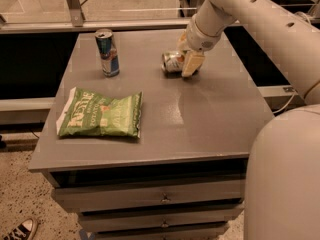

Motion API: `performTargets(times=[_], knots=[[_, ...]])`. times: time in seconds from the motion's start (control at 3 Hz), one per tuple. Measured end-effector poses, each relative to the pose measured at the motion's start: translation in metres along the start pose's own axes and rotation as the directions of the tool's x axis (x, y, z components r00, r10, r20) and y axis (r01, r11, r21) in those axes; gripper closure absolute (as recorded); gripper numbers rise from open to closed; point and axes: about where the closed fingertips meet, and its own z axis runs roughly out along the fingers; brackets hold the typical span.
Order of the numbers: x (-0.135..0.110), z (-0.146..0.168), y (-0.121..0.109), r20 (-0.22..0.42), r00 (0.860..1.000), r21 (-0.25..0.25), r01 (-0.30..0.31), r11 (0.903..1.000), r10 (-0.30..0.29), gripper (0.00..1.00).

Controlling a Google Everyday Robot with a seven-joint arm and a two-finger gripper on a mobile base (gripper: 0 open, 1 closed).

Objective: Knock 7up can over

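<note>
The 7up can [171,62] lies on its side on the grey table [200,114], toward the back middle, its silver top facing left. My gripper [188,59] is right at the can's right end, touching or almost touching it, with a pale finger [192,64] hanging down in front of it. The arm reaches in from the upper right.
A slim blue-and-silver can [107,52] stands upright at the back left. A green chip bag [100,113] lies flat at the front left. The table has drawers below. My white body [285,174] fills the right foreground. A shoe [20,230] shows at the bottom left.
</note>
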Motion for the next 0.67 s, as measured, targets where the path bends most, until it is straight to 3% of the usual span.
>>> performTargets(times=[0.67], knots=[[-0.0050,-0.0067,0.0024,0.068,0.996,-0.042,0.057,0.9975,-0.054,0.00]])
